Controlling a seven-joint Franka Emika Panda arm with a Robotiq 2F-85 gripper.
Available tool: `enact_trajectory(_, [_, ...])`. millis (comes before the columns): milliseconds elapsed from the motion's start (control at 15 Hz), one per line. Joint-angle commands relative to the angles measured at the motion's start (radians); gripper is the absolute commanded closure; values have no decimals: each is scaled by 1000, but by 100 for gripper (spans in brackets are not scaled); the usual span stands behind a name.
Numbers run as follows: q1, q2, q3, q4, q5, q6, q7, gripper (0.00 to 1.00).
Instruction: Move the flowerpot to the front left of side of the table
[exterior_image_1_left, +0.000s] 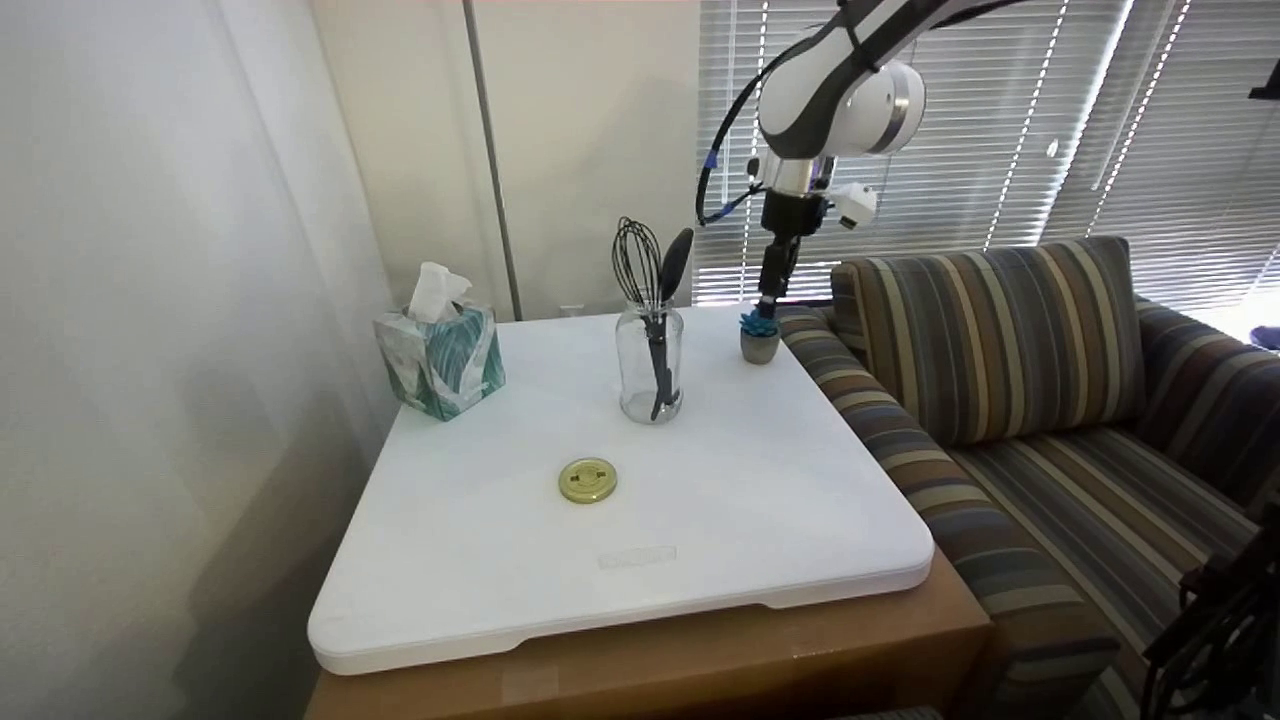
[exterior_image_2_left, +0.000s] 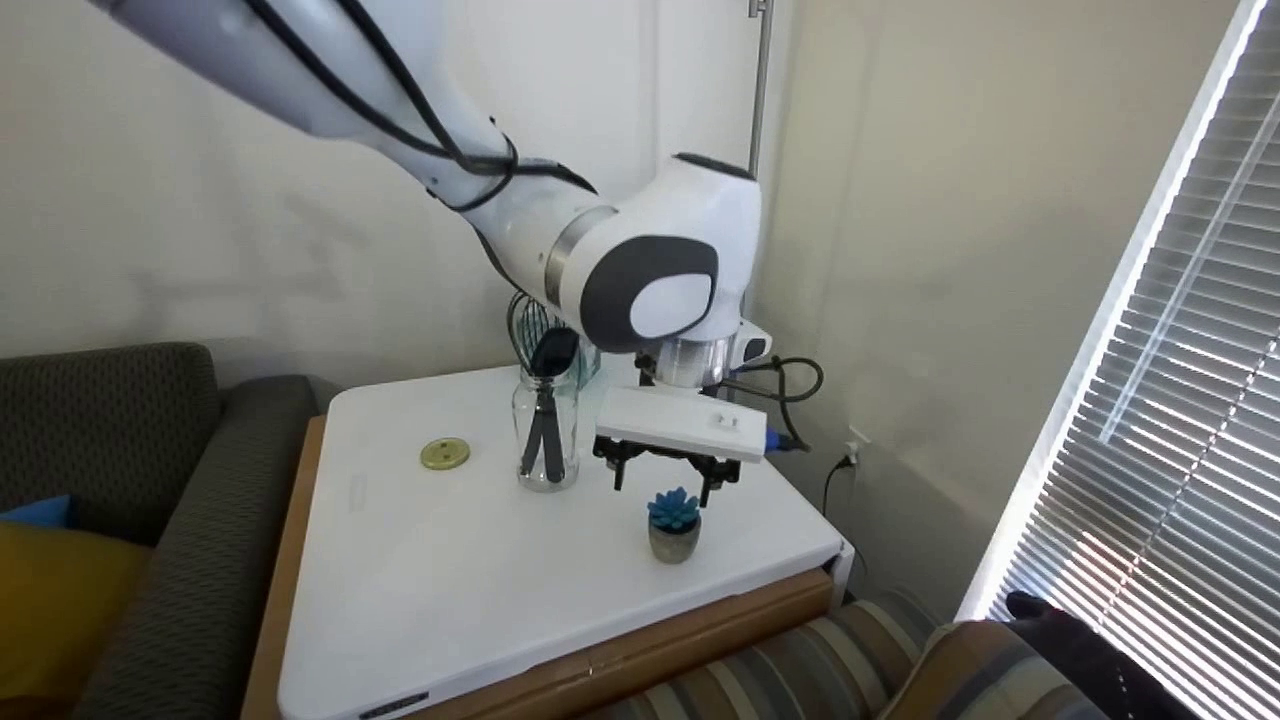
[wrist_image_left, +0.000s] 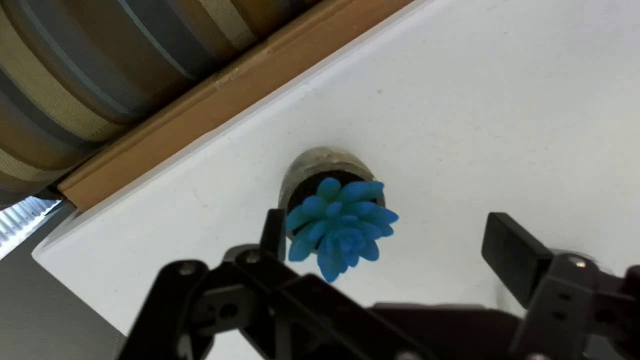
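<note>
Blue-leaved potted succulent (exterior_image_1_left: 759, 340) stood upright on white table (exterior_image_1_left: 740, 490), far right in exterior view. Gripper (wrist_image_left: 391, 240) stood spread wide near it, holding nothing. Approach looked nearly done; grasp, lift, carry to front left and release seemingly remained.

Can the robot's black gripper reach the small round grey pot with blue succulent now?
Probably yes: the gripper hangs open close to the pot, nothing visible between them, though it looks off-centre.
</note>
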Motion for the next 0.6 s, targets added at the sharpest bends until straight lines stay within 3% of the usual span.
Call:
enact_trajectory(0, [-26, 151, 23, 161, -33, 22, 57, 0])
enact_trajectory(533, [-16, 350, 19, 479, -101, -37, 159, 0])
